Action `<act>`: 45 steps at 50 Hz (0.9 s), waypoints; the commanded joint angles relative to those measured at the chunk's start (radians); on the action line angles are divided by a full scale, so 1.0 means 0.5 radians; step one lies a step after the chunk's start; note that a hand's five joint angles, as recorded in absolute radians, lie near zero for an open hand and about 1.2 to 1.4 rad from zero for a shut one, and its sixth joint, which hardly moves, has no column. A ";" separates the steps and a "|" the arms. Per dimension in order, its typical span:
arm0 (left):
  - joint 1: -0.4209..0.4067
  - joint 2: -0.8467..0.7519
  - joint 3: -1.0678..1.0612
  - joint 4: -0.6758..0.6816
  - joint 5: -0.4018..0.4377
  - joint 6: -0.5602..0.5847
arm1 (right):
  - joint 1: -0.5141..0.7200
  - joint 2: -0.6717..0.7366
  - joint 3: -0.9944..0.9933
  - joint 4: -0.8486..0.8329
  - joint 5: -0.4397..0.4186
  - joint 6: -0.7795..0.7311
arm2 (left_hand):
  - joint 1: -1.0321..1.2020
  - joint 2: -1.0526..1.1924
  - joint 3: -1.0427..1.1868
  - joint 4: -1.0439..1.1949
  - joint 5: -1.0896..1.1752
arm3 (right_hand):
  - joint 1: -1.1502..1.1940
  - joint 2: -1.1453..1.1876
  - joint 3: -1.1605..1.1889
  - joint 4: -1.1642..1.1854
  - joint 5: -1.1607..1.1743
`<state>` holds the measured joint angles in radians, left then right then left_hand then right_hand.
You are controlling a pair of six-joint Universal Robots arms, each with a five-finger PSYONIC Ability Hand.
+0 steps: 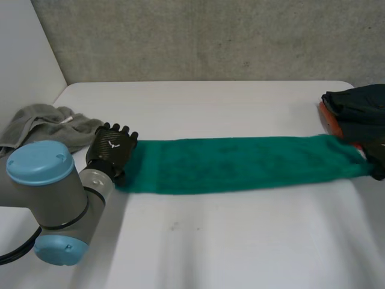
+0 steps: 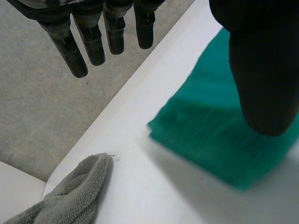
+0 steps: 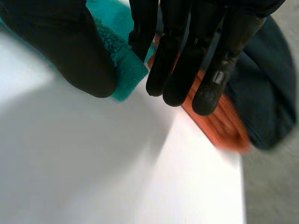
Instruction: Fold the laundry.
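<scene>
Overall: early stage; one piece is laid out and no crosswise fold is made yet.
Green towel [image 1: 240,164]: lies flat on the table [image 1: 228,247] as a long narrow strip running from hand to hand. It may already be doubled lengthwise, since its end looks layered in the left wrist view, but I cannot be sure.
Left hand [image 1: 111,150]: at the strip's left end and released. Its fingers [image 2: 70,46] are straight and off the cloth, and its thumb [image 2: 261,84] is over the end, gripping nothing.
Right hand [image 3: 187,37]: at the far right end, pinching a corner of the green towel between thumb and fingers.
Grey towel [image 1: 45,123]: crumpled behind the left arm, unfolded.
Dark clothes [image 1: 358,105]: heaped at the right edge over something orange [image 1: 329,120], just beside the strip's right end.
Done: spreading and straightening, by the look of it.
Left: bringing one end over to the other, squaring it up, then probably the grey towel and the heap.
</scene>
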<state>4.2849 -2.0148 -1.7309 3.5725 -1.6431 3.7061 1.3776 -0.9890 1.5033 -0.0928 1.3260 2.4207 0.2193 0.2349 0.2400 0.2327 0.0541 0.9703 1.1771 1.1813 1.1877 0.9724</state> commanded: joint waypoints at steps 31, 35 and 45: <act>0.036 0.225 -0.143 -0.003 0.007 -0.015 | 1.533 -0.090 -0.230 -0.505 -0.265 -0.371 | 0.006 -0.025 -0.035 -0.021 -0.013 | 0.852 0.438 0.430 0.417 0.499; 0.036 0.225 -0.146 0.000 0.007 -0.015 | 1.742 0.182 -0.346 -0.502 -0.314 -0.344 | 0.006 -0.025 -0.035 -0.021 -0.013 | 0.852 0.438 0.430 0.417 0.499; -0.013 0.207 -0.057 0.052 0.004 -0.024 | 1.816 0.220 -0.356 -0.492 -0.137 -0.279 | -0.017 -0.049 -0.059 -0.044 -0.036 | -1.591 -2.005 -2.013 -2.026 -1.945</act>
<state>4.2957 -1.9051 -1.7959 3.5752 -1.6395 3.6969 2.2875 -0.8553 1.3222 -0.3421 1.1703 2.2548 0.2192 0.2349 0.2400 0.2327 0.0540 0.5933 0.7220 0.7540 0.7562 0.5904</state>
